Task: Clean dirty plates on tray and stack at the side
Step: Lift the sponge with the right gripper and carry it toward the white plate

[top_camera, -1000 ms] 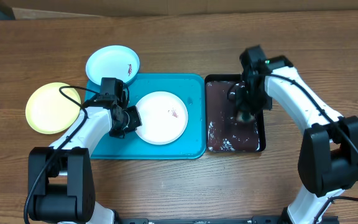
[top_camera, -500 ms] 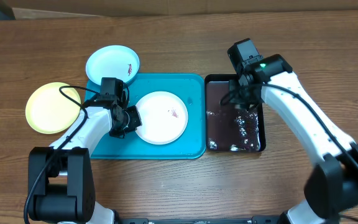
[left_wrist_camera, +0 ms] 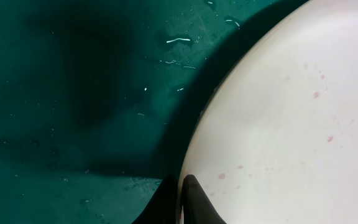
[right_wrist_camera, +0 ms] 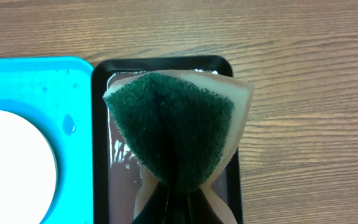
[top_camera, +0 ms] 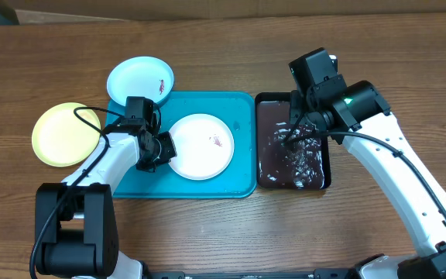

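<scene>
- The tray (top_camera: 242,159) lies flat on the wooden table (top_camera: 223,46), its long axis running left to right in the overhead view and its short sides facing the two arms' flanks.
- The white plate (top_camera: 200,146) sits flat on the tray, near its middle, face up, with small reddish specks on its pale centre.
- The left gripper (top_camera: 159,147) reaches in from the tray's left side and is clenched on the white plate's left rim; in the left wrist view one finger (left_wrist_camera: 194,199) lies over the rim and the other under it.
- The blue-rimmed plate (top_camera: 139,80) rests at the tray's far left corner, overlapping the rim there, with a red stain showing inside.
- The yellow-green plate (top_camera: 66,134) lies on the table just beside the tray's left short side, off the tray.
- The black tray (top_camera: 324,180) stands just beside the tray's right short side, its long axis parallel to that side, wet and foamy.
- The right gripper (right_wrist_camera: 179,202) hangs over the black tray, pinched tight on a folded sponge (right_wrist_camera: 173,127), green face outward.
</scene>
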Tool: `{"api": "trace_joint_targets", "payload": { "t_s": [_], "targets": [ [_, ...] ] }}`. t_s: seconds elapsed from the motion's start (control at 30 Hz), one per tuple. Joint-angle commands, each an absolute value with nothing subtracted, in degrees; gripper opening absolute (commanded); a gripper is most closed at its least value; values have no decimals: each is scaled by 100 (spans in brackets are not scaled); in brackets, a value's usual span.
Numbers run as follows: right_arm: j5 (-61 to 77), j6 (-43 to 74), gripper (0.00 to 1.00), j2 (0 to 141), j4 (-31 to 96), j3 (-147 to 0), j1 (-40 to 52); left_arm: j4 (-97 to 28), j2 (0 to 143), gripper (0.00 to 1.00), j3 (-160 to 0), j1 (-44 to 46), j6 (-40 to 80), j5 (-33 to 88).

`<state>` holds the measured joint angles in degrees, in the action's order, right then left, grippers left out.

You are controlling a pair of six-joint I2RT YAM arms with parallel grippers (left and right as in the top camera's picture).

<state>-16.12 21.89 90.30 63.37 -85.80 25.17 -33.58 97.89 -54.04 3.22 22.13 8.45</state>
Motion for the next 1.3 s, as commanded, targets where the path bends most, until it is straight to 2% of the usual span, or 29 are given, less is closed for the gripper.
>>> {"api": "trace_joint_targets", "payload": {
  "t_s": [0.0, 0.37, 0.73, 0.83, 1.07, 1.27],
  "targets": [
    [-1750, 2257, 4, 8997, 6263, -8484, 2508, -3358, 9738, 8, -5487, 318, 2143, 749],
    [-1321, 2231, 4, 9008, 5509, -7437, 2506, -3358, 9738, 4, -5487, 318, 2141, 749],
    [-1251, 2049, 4, 9013, 3879, -5800, 2506, -3358, 9738, 4, -5485, 318, 2143, 751],
    [-845, 1448, 4, 9013, 4001, -5961, 2506, -3358, 9738, 4, -5485, 318, 2143, 751],
    [-812, 1452, 4, 9013, 5118, -7116, 2491, -3356, 9738, 4, -5485, 318, 2145, 753],
    [-158, 1455, 4, 9013, 5673, -7924, 2491, -3356, 9738, 4, -5485, 320, 2145, 753]
  ]
}}
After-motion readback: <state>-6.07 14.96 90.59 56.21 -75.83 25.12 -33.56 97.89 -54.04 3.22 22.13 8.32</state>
